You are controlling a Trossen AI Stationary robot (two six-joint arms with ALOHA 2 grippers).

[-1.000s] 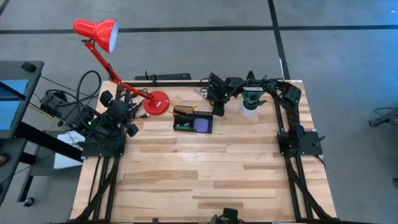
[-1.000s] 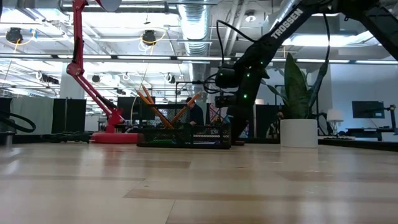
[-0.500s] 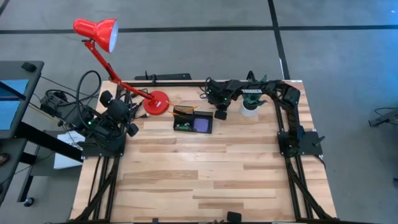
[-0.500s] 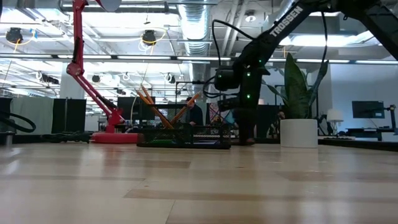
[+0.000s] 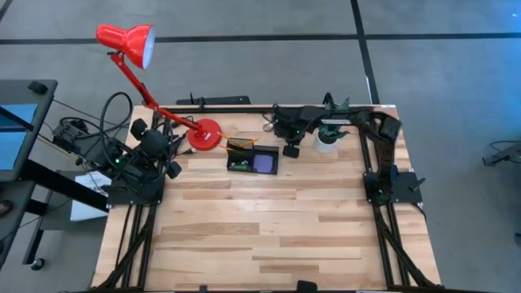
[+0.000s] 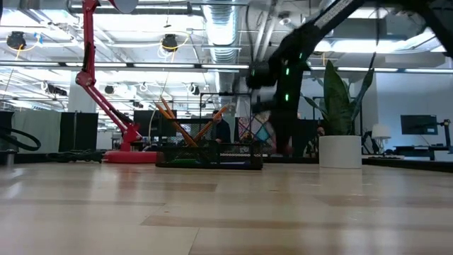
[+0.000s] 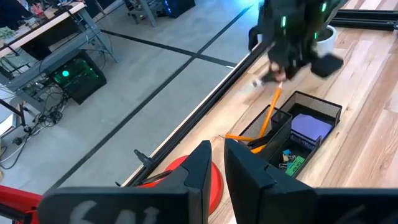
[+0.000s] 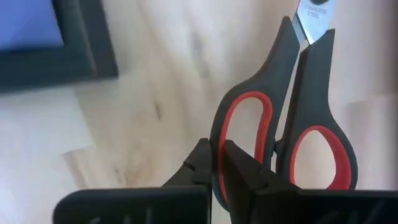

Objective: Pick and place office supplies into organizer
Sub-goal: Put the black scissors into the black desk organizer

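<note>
Closed now, right pincer pinches scissors; blade tips cropped.

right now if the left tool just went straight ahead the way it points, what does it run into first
Probably the red lamp base: in the left wrist view it sits directly past the shut left tool. The organizer with its orange pencils lies farther along and a little to the side. Depth is hard to judge.

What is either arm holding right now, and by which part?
The right gripper is shut on the scissors, its fingers pinching the rim of one red-lined handle loop. The left gripper, parked near the lamp base, holds nothing.
</note>
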